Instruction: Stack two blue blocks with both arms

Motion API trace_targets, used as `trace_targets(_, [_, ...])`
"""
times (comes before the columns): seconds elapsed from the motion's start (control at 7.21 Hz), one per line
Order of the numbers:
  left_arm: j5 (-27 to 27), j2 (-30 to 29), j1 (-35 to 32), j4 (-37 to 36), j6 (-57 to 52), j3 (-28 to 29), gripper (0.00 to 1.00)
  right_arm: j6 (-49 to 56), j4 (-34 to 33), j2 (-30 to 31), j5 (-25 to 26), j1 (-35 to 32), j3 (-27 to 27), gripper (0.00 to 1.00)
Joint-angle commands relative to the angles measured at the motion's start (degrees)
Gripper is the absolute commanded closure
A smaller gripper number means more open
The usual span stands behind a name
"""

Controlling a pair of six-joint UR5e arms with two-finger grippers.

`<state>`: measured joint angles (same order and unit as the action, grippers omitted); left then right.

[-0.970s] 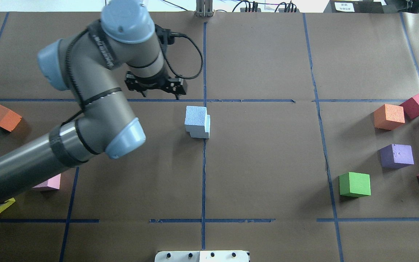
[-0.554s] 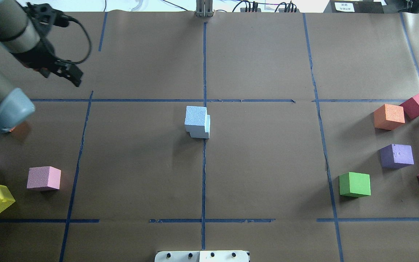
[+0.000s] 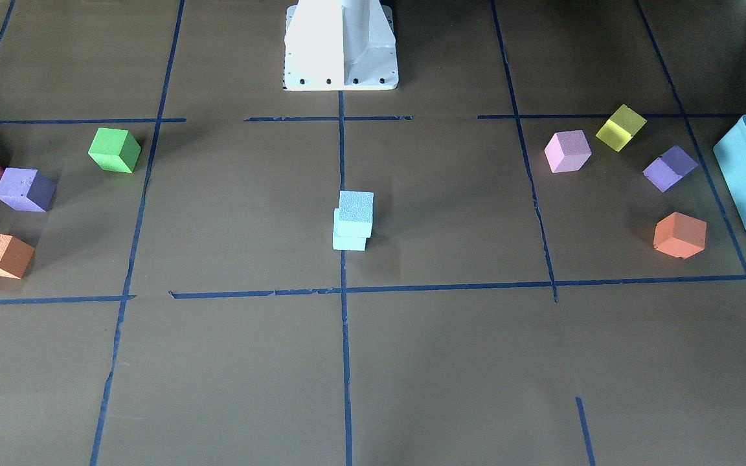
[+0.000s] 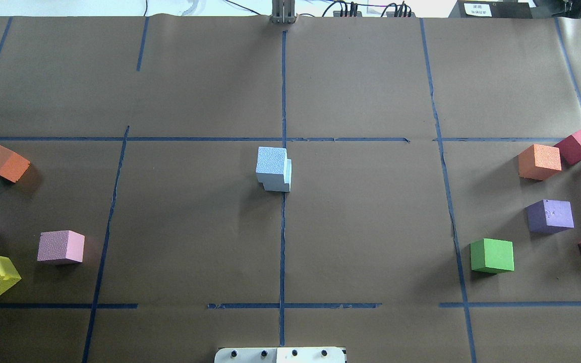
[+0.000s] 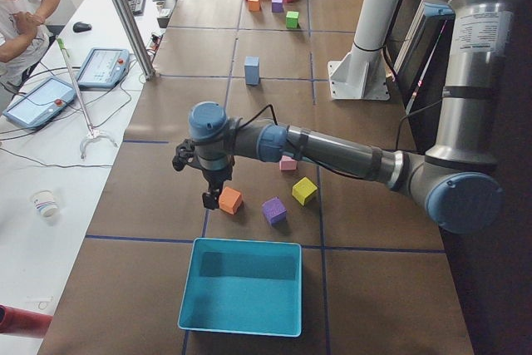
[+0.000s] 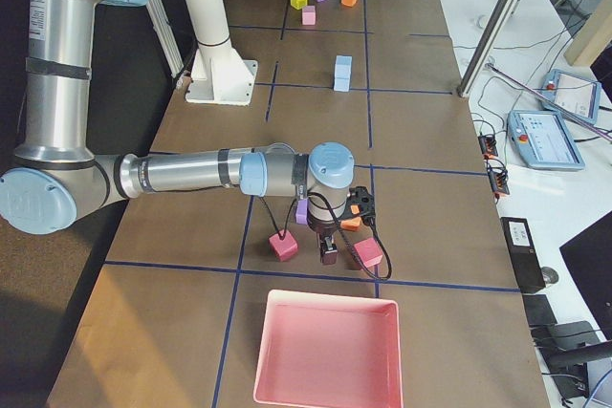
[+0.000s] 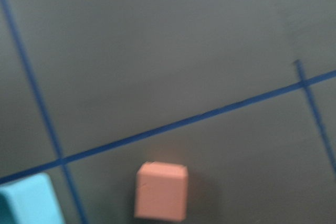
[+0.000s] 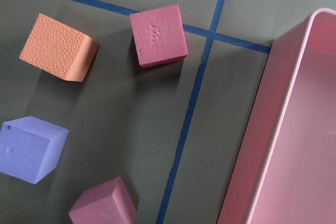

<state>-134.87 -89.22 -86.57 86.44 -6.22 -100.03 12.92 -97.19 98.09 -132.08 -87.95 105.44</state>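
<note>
Blue blocks: the upper blue block (image 4: 272,161) sits on the lower blue block (image 4: 284,182), straight out in front of the white pedestal (image 3: 340,45), on the centre tape line (image 4: 282,242).
Fit: the upper one is offset, so you see an edge of the lower one showing along two sides. It looks level and nothing is touching it.
Left gripper: the left gripper (image 5: 208,199) hangs far out to the pedestal's left, high up by an orange block (image 5: 230,199) and near the teal tray (image 5: 249,297).
Left fingers: only the side camera shows them, so you cannot tell whether they are wide or narrow.
Right gripper: the right gripper (image 6: 328,255) hangs far out on the pedestal's other side, between two dark red blocks (image 6: 282,246) and near the pink tray (image 6: 325,351).
Right fingers: again you cannot tell.
Done: the stack stands with both grippers well apart from it, so the stacking looks complete.
Left to do: probably nothing. At most you might check that the offset stack holds.
</note>
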Motion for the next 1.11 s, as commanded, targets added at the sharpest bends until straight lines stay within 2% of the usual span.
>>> trace_targets(0.0, [-0.2, 5.5, -1.9, 3.8, -0.9, 3.7, 0.00, 0.0, 0.1, 0.0, 0.0, 0.0, -0.1, 0.00])
trace_targets(0.28, [0.5, 7.2, -1.9, 4.4, -1.0, 3.4, 0.00, 0.0, 0.1, -0.1, 0.0, 0.1, -0.1, 0.00])
trace_targets(0.55, [4.5, 7.4, -1.9, 4.4, -1.1, 3.1, 0.00, 0.0, 0.1, -0.1, 0.0, 0.2, -0.1, 0.00])
trace_targets(0.97, [4.1, 7.4, -1.8, 4.4, -1.1, 3.1, 0.00, 0.0, 0.1, -0.2, -0.9, 0.3, -0.1, 0.00])
